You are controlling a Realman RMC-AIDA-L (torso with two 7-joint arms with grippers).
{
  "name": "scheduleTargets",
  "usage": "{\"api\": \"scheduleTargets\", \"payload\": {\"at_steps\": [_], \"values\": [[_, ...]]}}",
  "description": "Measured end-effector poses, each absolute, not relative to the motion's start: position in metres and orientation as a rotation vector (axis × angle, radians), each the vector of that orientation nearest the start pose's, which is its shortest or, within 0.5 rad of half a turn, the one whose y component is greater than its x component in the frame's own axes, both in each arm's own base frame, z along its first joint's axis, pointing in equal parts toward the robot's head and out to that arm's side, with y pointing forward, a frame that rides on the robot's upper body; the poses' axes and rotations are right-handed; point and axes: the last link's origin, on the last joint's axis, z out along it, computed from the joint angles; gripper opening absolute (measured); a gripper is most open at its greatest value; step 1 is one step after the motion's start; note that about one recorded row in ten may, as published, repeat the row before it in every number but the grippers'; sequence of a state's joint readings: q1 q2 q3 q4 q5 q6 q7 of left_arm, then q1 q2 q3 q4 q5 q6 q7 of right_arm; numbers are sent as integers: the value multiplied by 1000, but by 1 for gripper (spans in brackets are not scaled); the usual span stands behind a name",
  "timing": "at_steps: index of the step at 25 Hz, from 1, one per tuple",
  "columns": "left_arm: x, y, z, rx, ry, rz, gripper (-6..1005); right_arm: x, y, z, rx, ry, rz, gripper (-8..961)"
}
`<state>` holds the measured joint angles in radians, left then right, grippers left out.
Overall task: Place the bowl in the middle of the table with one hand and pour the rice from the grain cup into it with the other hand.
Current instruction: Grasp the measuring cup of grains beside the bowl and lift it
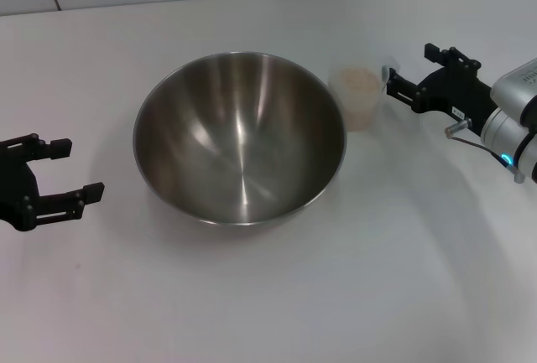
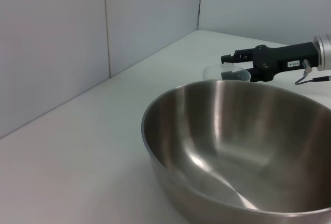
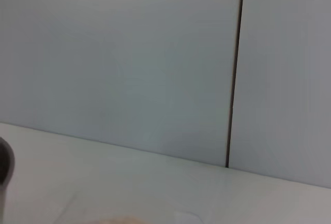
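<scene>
The bowl (image 1: 239, 137) is a large steel bowl standing empty in the middle of the white table (image 1: 252, 296); it fills the lower right of the left wrist view (image 2: 243, 146). The grain cup (image 1: 359, 96) stands upright just right of the bowl with the rice (image 1: 358, 80) inside; its clear rim shows behind the bowl in the left wrist view (image 2: 226, 72). My right gripper (image 1: 411, 70) is open, level with the cup on its right side, one finger close to the cup's wall; it also shows in the left wrist view (image 2: 223, 66). My left gripper (image 1: 80, 170) is open and empty, left of the bowl and apart from it.
A pale panelled wall (image 2: 103, 38) runs along the table's far edge. Bare tabletop lies in front of the bowl and to both sides of it.
</scene>
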<state>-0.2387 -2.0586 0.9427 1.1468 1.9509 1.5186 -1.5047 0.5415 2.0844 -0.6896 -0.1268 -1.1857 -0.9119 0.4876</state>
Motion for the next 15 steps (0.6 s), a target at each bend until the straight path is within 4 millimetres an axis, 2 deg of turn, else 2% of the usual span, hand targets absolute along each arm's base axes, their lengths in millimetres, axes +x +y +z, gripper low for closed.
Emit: {"api": "scheduleTargets", "payload": {"at_steps": [4,15], "values": [[-284,297,52,-2668,-469,-349,793,335,356,-34,-1965,611,486,814],[-283,297,51,-2670,-466,-349,793,331,355,-32,-1963,585,526,375]]}}
